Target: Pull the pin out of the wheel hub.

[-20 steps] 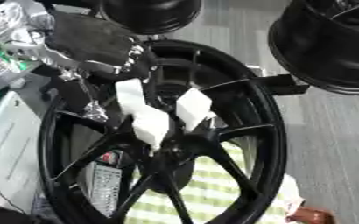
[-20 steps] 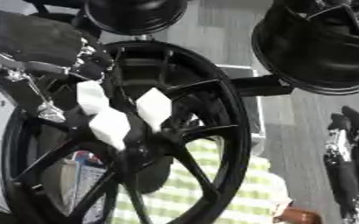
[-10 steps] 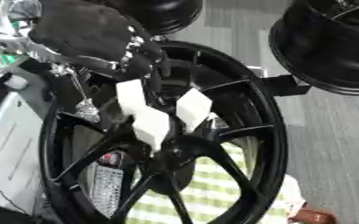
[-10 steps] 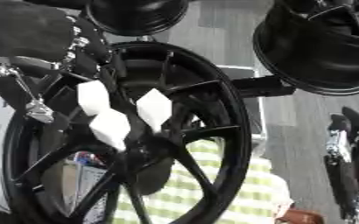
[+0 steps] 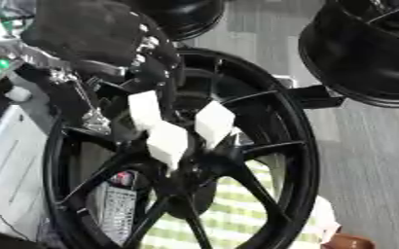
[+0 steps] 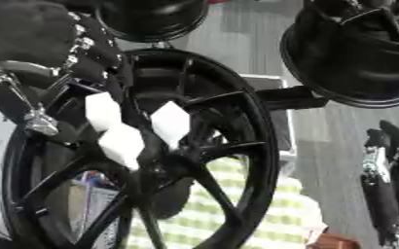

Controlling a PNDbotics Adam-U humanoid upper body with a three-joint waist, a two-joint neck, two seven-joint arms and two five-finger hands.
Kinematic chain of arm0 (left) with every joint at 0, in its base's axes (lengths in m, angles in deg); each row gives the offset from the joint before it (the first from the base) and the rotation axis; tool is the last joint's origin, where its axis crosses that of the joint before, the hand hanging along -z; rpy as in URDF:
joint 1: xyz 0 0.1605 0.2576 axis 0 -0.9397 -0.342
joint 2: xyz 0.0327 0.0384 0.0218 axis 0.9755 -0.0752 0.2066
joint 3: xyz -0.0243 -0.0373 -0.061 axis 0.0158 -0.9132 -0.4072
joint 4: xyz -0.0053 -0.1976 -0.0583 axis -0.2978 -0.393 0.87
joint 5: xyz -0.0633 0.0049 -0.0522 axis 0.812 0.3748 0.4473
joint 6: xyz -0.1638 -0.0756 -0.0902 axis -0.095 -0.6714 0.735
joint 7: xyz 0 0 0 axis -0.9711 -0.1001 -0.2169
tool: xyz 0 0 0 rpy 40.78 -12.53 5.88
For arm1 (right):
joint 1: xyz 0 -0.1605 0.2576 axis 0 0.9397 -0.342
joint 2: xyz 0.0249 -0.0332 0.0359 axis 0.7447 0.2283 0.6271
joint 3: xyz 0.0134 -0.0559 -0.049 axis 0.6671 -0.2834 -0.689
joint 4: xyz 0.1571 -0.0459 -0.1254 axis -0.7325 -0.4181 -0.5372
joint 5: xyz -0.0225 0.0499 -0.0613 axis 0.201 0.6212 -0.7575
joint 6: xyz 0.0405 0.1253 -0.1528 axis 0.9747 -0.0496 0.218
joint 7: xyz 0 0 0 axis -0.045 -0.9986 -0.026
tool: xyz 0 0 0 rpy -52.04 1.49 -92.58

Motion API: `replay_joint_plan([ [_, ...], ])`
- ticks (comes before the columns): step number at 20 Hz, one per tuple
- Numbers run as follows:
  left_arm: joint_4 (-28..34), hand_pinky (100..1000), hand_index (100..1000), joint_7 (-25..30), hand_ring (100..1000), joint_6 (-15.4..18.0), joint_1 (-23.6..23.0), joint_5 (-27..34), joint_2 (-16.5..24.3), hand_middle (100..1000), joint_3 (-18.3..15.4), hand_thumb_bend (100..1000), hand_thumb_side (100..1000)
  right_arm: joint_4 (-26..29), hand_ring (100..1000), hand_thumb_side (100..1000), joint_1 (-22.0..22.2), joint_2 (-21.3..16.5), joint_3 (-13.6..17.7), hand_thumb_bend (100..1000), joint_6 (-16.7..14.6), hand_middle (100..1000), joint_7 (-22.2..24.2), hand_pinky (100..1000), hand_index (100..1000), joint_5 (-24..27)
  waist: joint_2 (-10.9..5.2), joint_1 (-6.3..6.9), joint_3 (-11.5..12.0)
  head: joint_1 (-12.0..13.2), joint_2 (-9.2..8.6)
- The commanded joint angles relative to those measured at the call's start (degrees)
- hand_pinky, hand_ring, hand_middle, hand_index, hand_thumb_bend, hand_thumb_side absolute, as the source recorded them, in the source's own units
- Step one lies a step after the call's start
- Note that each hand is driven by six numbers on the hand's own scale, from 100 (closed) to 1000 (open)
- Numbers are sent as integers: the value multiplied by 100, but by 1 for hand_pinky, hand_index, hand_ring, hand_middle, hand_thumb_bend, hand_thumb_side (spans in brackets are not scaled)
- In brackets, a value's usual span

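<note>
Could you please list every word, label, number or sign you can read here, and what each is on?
None can be read.
The three white blocks on the black spoked wheel hub are blank.
The grey flat device behind the spokes has small markings, too blurred to read.

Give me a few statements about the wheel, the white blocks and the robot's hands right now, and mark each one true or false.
1. Three white blocks sit near the middle of the black wheel. True.
2. The left hand is at the upper left, over the wheel's rim. True.
3. The wheel is silver with a solid face. False: it is black, with open spokes.
4. The right hand is grasping a white block. False: it hangs at the right edge, away from the wheel.
5. Other dark wheels show beyond this one. True.
</note>
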Motion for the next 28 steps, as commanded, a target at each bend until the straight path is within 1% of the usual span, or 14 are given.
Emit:
replay_joint_plan([
  [1,-69,753,741,1468,753,1549,63,-53,102,717,-118,619,229,102,867,734,-35,-21,22,100,-20,699,2,941,828,36,-73,13,-6,39,-55],
  [11,-378,756,734,1367,758,1652,5,-368,29,729,-77,634,233,102,867,736,-59,-3,19,100,-39,699,10,941,828,67,-44,8,-29,62,-87],
  [21,-726,754,746,1185,757,1779,-39,-690,-85,727,-37,641,232,102,867,736,-90,23,21,100,-44,699,11,942,828,77,-6,-5,-53,103,-86],
  [25,-819,749,737,1097,751,1848,-34,-780,-138,714,-13,621,226,102,867,737,-100,34,20,100,-47,699,13,942,829,88,6,-11,-62,123,-85],
  [28,-876,746,735,1029,747,1889,-19,-836,-174,706,-6,622,224,102,867,736,-106,37,21,100,-50,699,14,943,829,94,11,-14,-64,135,-81],
])
